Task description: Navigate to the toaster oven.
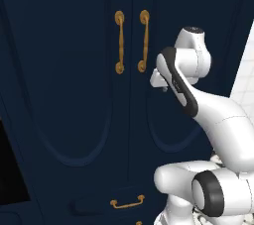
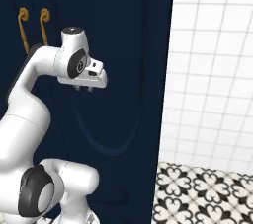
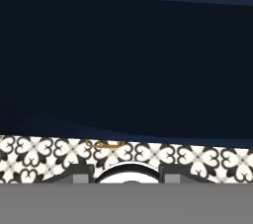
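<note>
kitchen | navy cabinet doors (image 1: 74,95), brass handles (image 1: 119,43) | white wall tiles (image 2: 212,70) | patterned floor (image 2: 202,193)

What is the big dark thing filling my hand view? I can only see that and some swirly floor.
Observer: It's a tall navy cabinet with two doors, and two long gold handles sit side by side where the doors meet.
Operator: What's beside it?
Observer: A white tiled wall begins right at the cabinet's right edge.
Operator: Where's my claw?
Observer: The claw is up in front of the right door, lower than those gold handles and pointing down at the floor.
</note>
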